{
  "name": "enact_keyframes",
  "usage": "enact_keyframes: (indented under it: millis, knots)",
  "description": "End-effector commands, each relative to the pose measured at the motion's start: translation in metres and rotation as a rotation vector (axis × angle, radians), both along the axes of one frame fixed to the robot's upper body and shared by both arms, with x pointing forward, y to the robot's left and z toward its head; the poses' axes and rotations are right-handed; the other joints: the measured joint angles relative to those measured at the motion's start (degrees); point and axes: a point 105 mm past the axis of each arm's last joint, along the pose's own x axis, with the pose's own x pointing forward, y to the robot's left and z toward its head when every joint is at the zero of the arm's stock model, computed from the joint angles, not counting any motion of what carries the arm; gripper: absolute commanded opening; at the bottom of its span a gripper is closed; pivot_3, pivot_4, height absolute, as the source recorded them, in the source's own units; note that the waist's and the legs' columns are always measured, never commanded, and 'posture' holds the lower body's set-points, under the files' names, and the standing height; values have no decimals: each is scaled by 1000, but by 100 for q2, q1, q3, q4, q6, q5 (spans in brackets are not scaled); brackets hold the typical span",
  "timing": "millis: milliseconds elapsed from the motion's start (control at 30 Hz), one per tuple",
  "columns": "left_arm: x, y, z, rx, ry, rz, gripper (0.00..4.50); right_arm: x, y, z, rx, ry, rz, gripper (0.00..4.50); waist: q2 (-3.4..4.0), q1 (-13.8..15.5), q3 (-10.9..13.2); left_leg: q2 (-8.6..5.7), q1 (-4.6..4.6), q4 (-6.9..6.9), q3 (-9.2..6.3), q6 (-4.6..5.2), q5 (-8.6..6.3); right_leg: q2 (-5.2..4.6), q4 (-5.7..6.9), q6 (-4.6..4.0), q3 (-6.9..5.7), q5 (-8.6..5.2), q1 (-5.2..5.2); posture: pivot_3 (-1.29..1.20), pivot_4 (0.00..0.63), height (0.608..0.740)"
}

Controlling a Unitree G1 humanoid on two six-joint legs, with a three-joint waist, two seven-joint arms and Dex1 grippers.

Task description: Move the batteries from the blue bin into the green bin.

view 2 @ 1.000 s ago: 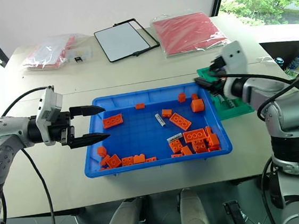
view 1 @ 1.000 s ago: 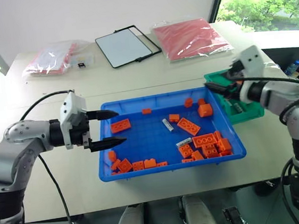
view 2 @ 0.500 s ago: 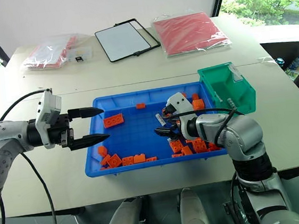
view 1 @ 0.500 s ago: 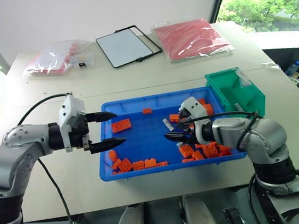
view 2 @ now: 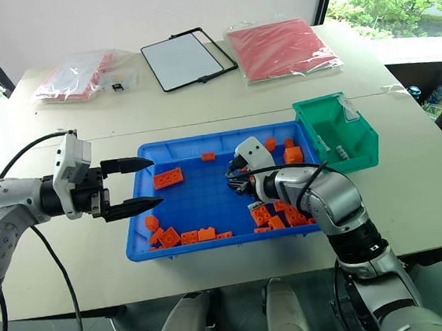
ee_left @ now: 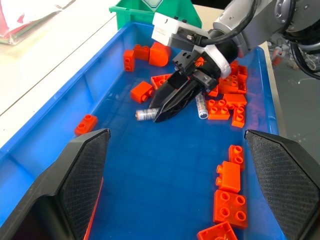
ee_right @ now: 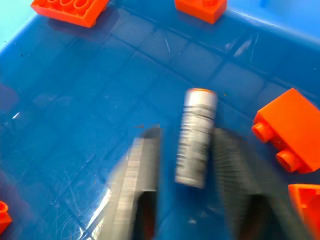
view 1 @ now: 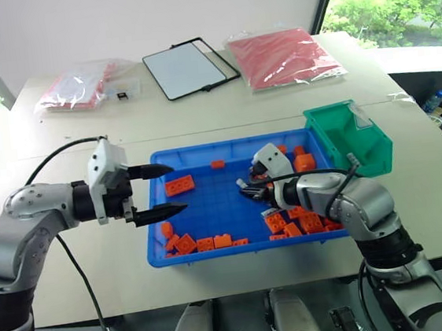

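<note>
The blue bin holds orange bricks and two silver batteries. One battery lies on the bin floor between the fingers of my right gripper, which is still open around it near the bin's middle. The second battery rests just in front of that gripper, against orange bricks. The green bin stands at the blue bin's far right corner, with two batteries inside. My left gripper hovers open over the blue bin's left rim, holding nothing.
Orange bricks pile up in the blue bin's near right corner, with more along its front left. At the table's back lie a white board in a black frame, a red bag and another plastic bag.
My right arm swung from over the green bin down into the blue bin, and its open fingers came down around a battery. The left arm has stayed still.
</note>
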Motion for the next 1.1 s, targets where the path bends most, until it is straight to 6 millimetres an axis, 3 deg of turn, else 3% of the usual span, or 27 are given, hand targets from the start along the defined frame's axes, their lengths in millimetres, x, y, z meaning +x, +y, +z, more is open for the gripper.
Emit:
enact_keyframes:
  millis: [33, 133, 267, 400, 500, 600, 700, 767, 867, 1000, 1100]
  knots:
    - [0, -1, 12, -8, -50, -14, 4500, -7, 3, 22, 58, -42, 29, 101, 0, 1, 0, 0, 0, 0, 0, 0, 0, 0, 0, 0, 0, 0, 0, 0, 150, 735]
    - [0, -1, 12, -10, -49, -19, 4500, -6, -12, 53, 66, -125, 8, 101, 3, 7, 2, -1, -2, 0, 1, 0, 0, -1, 0, 0, 0, 0, -2, 0, 150, 735]
    - [1, -2, 9, -11, -45, -25, 4500, 20, -94, 100, -12, -269, -258, 101, 3, 53, 3, -5, -3, 5, 1, 0, 0, -3, -2, 0, -1, 0, 2, 0, 150, 735]
    - [2, -4, 8, -21, -49, -33, 4500, 29, -154, 109, -109, -305, -427, 101, -2, 29, 1, -5, -2, -2, 2, 1, -1, -3, -14, -1, -4, -1, 8, 0, 150, 735]
    - [4, -6, 9, -28, -53, -37, 4500, 36, -176, 105, -132, -324, -508, 101, -2, -23, 2, 1, -2, -4, 8, 2, -1, -3, -12, 0, -2, 0, 5, 0, 150, 735]
    - [5, -7, 8, -30, -55, -41, 4500, 38, -175, 95, -110, -314, -499, 1575, 0, -38, 3, 4, 1, -4, 14, 2, -1, -2, -5, 0, 2, 0, 2, 0, 150, 735]
    - [5, -8, 9, -31, -58, -42, 4500, 38, -167, 97, -119, -369, -446, 2986, 2, -6, 4, 4, -1, -2, 12, 2, -1, -1, -2, 1, 2, 0, 0, 0, 150, 735]
    - [5, -7, 10, -31, -59, -42, 4500, 36, -162, 102, -121, -410, -397, 2986, 2, 5, 4, 2, -2, 2, 13, 2, -1, -2, -3, 1, 2, 0, 1, 0, 150, 735]
    - [4, -6, 10, -27, -56, -41, 4500, 16, -128, 117, -52, -458, -140, 2986, 2, 7, 5, 1, -2, 3, 12, 2, -1, -2, -3, 1, 2, 0, 2, 0, 150, 735]
    - [4, -6, 10, -26, -54, -41, 4500, -24, -80, 98, -63, -362, 256, 2986, 1, 7, 4, 3, -2, 1, 7, 3, -2, 0, -3, 2, -1, 0, 4, 0, 150, 735]
    - [5, -7, 11, -28, -55, -45, 4500, -38, -62, 79, -105, -280, 444, 2986, 0, 0, 5, 3, -1, 8, 6, 4, -2, -1, -8, 2, -4, 0, 10, 0, 150, 735]
